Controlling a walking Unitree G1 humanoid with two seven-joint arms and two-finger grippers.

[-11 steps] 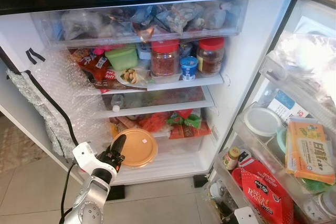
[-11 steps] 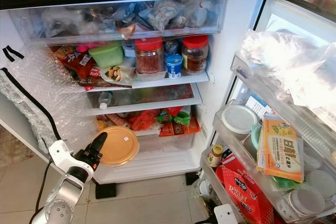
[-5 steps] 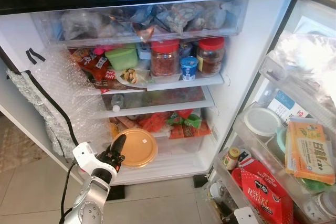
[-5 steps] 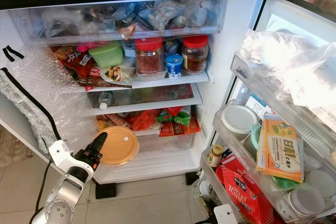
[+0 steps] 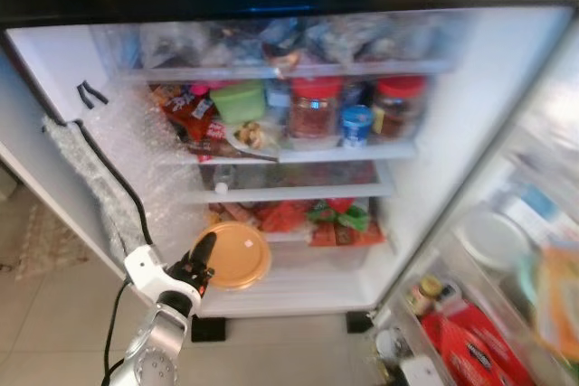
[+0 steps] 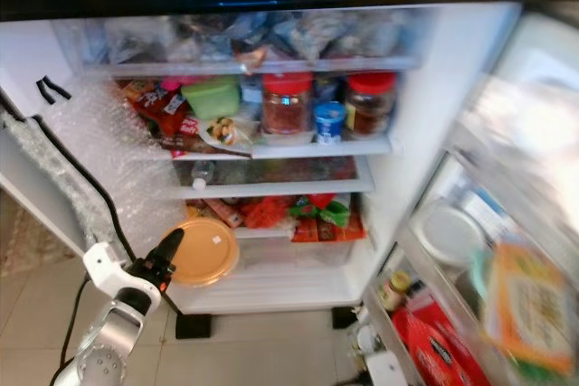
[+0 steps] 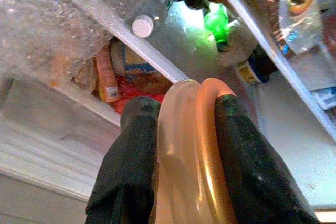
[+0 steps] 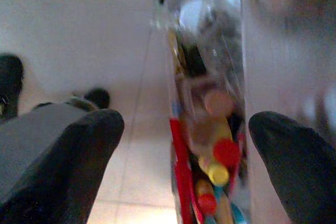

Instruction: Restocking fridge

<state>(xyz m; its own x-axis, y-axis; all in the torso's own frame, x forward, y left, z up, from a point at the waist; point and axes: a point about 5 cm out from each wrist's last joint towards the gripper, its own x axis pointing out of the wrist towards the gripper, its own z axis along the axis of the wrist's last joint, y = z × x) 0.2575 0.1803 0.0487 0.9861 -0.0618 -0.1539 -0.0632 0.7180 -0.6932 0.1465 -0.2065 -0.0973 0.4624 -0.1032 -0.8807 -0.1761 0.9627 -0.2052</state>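
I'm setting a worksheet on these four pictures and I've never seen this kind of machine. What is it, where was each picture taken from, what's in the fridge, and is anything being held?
It is a humanoid robot restocking an open fridge. The two wide pictures come from its head camera, looking down; they are blurred. The two close pictures come from cameras on its wrists, looking along each gripper's black fingers.

The left gripper is shut on the rim of an orange lidded container, at the fridge's bottom shelf; the left wrist view shows the fingers pinching it. The right gripper is open, near the door shelf's bottles.

Inside are two red-lidded jars, a green tub, a blue-lidded cup and red packets.
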